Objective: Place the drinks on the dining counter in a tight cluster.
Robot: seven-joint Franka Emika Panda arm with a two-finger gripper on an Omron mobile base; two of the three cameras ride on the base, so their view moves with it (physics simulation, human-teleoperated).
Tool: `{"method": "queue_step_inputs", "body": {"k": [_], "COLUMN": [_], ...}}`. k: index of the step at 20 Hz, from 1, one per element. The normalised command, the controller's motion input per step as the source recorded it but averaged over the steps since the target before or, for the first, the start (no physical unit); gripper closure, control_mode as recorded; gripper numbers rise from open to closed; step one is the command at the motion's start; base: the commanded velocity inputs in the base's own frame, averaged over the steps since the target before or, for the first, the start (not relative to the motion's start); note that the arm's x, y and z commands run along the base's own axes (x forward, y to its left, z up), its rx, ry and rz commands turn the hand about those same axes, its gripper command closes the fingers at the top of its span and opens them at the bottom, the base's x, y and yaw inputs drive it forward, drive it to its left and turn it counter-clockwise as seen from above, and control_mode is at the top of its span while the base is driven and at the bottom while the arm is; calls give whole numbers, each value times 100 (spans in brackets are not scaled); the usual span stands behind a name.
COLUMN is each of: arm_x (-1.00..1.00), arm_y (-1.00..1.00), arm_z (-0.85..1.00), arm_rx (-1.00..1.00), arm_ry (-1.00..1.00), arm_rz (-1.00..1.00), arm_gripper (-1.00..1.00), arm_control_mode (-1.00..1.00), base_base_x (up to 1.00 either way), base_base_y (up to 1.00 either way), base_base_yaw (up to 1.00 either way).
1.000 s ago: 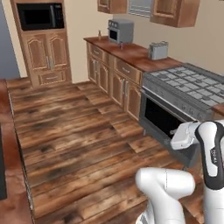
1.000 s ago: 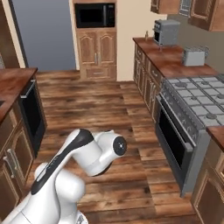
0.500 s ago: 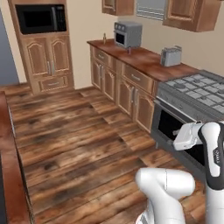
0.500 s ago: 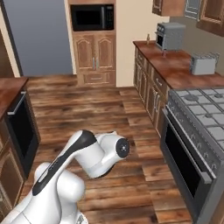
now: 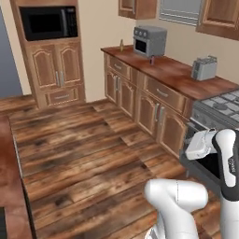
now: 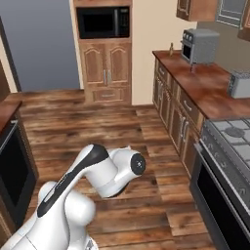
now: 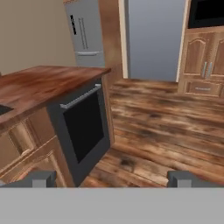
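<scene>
The claw (image 7: 112, 178) is seen in the hand view with its two small dark fingertips (image 7: 40, 178) set far apart at the bottom of the picture, spread as wide as they go, and nothing is held or touched between them. Just beyond the claw, to the left in the hand view, a counter (image 7: 41, 85) with a dark reddish-brown wood top is seen, and a dark dishwasher front (image 7: 85, 131) with a grey bar handle is set into its near side. A plank floor (image 7: 170, 127) of brown wood is spread out ahead of the fingertips, well apart from them. Farther off, a grey refrigerator (image 7: 86, 33) is placed against the back wall, and wooden cabinet doors (image 7: 203, 70) are seen to its right under a black microwave (image 7: 205, 13). In the left base view the white arm (image 5: 226, 161) is raised at the lower right, in front of a stove (image 5: 221, 105). On the long side counter (image 5: 172, 72) a grey toaster oven (image 5: 149, 41) and a toaster (image 5: 204, 68) are stood; beside the toaster oven two small upright things are seen, one slim and pale-brown (image 5: 122, 45) and one dark (image 5: 151, 59), too small to be identified as drinks. Whether either is a bottle, and how it is turned, cannot be told.
</scene>
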Motion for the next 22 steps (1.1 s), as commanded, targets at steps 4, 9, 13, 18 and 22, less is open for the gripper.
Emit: {"method": "queue_step_inputs", "body": {"k": [4, 9, 13, 18, 22], "arm_x": [0, 0, 0, 0, 0], "arm_y": [0, 0, 0, 0, 0], "arm_z": [0, 0, 0, 0, 0], "arm_rx": [0, 0, 0, 0, 0], "arm_ry": [0, 0, 0, 0, 0], "arm_rz": [0, 0, 0, 0, 0], "arm_gripper": [-100, -100, -100, -100, -100], "arm_control_mode": [100, 100, 100, 100, 100], "base_base_x": [94, 94, 94, 94, 94], "base_base_y": [10, 8, 8, 8, 7], "base_base_yaw": [0, 0, 0, 0, 0]}}
